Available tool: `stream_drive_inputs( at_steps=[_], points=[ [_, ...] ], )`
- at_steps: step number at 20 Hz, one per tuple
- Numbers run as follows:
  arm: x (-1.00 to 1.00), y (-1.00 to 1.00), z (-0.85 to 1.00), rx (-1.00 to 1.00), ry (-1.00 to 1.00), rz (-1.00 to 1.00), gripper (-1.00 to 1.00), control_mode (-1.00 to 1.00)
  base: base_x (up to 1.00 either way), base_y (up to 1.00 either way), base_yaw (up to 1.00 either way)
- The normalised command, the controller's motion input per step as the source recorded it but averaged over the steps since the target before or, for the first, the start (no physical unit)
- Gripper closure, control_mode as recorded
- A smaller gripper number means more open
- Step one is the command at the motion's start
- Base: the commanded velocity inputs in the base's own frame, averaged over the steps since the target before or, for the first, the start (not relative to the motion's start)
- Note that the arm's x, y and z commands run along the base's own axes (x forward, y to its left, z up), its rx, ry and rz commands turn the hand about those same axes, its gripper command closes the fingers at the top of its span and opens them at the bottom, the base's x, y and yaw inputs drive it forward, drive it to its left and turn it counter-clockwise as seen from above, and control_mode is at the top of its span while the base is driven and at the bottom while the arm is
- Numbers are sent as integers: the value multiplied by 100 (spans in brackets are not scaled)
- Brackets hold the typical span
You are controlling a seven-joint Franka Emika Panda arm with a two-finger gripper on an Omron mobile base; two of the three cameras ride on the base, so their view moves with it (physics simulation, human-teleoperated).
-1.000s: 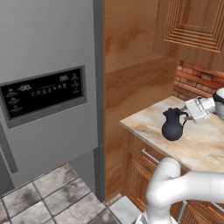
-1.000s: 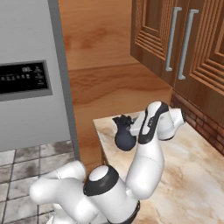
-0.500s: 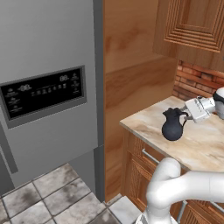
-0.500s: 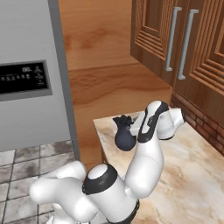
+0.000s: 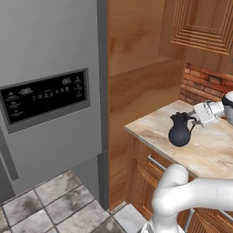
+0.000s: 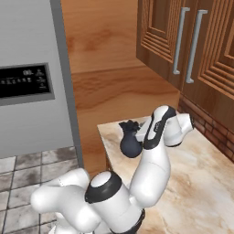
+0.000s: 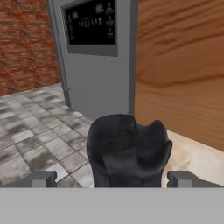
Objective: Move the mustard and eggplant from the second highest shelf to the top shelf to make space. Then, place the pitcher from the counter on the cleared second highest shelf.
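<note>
The dark pitcher (image 5: 181, 132) stands upright on the beige counter (image 5: 214, 152), near its left end. My gripper (image 5: 194, 119) reaches in level from the right at the height of the pitcher's neck and handle, jaws open. In the hand view the pitcher (image 7: 127, 146) looms close between the two spread fingertips (image 7: 43, 178), and nothing is gripped. From the right base view my forearm covers part of the pitcher (image 6: 130, 144). The fridge doors are shut, so the mustard, eggplant and both shelves are hidden.
The grey fridge (image 5: 50, 91) with its dark control panel (image 5: 44, 95) stands left of a wooden side panel (image 5: 136, 82). Wooden wall cabinets (image 6: 192, 45) hang over the counter (image 6: 201, 183), with a brick wall (image 5: 205, 84) behind. Grey floor tiles (image 5: 41, 205) lie below.
Hardly anything differs: the hand stays beside the pitcher's neck with its jaws just as wide, and the pitcher has barely moved.
</note>
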Motion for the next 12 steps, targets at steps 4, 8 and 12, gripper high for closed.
stream_drive_inputs(
  at_steps=[4, 8, 12],
  points=[
    [0, 0, 0, 0, 1, -5, -100, -100, 0, 0, 0],
    [0, 0, 0, 0, 3, -5, -100, -100, 0, 0, 0],
    [0, 0, 0, 0, 3, -3, -100, -100, 0, 0, 0]
  ],
)
